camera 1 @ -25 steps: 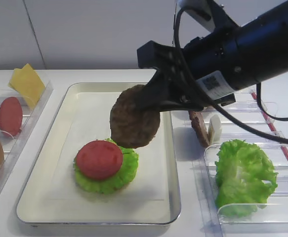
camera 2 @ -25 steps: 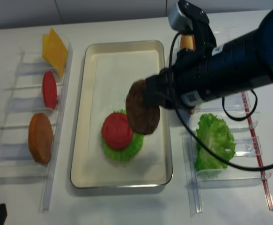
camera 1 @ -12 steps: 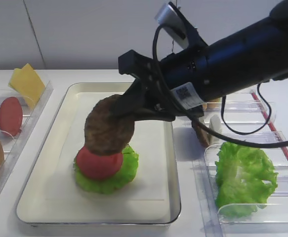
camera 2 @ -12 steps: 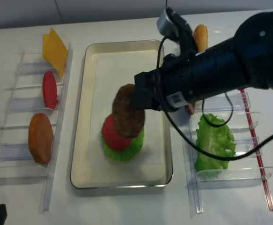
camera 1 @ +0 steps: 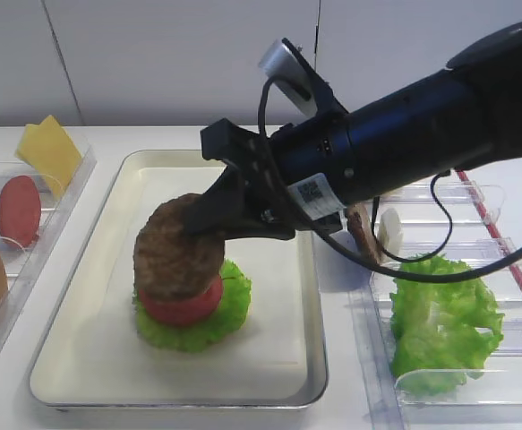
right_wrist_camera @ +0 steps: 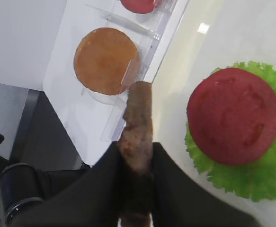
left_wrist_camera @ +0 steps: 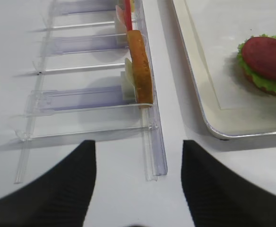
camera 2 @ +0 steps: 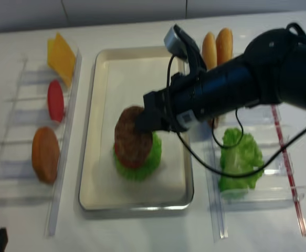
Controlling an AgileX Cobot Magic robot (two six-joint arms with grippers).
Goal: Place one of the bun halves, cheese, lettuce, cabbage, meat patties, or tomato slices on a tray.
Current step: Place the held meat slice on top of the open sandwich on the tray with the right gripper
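Mostly hidden tomato slice (camera 1: pixel 182 309) under the meat patty (camera 1: pixel 176 248), right hand (camera 1: pixel 209 218) clenched on its edge.

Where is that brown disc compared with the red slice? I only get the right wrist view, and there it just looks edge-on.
Observer: In the high view the meat patty leans over the tomato slice and hides most of it. The right tool grips the patty.
Operator: Is there more food nearby?
Observer: Yes, a lettuce leaf sits in the right-hand rack, outside your view.
Operator: And the other arm?
Observer: The left tool hangs open above the table, beside the left rack.
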